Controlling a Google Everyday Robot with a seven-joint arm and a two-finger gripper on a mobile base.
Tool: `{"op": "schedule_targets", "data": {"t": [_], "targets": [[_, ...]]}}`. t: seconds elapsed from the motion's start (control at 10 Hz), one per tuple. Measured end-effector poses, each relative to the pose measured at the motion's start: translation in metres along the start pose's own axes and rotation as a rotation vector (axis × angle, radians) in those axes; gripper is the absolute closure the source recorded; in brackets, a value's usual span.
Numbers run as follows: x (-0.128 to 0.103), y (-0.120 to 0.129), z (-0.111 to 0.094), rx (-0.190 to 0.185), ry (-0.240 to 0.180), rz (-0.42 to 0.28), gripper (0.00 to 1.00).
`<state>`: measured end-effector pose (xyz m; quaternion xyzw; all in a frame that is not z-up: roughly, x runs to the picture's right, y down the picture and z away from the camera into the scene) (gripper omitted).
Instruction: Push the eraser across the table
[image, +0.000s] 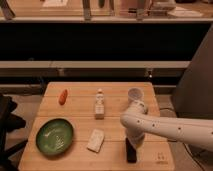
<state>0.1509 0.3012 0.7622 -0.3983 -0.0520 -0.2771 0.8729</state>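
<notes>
The eraser (131, 153) is a small black block lying lengthwise on the light wooden table (115, 127), near its front edge and right of centre. My white arm comes in from the right. Its gripper (132, 141) points down right at the eraser's far end and seems to touch it. The arm's end hides the point of contact.
A green bowl (55, 135) sits at the front left. A whitish block (96, 140) lies left of the eraser. A small bottle (100, 104) stands mid-table, an orange carrot (63, 96) at the back left, a white cup (134, 94) at the back right. A printed mark (161, 157) is at the front right corner.
</notes>
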Motion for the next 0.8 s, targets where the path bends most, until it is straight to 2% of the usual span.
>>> {"op": "schedule_targets", "data": {"t": [0.8], "targets": [[-0.011, 0.000, -0.002, 0.014, -0.008, 0.022, 1.00]]}}
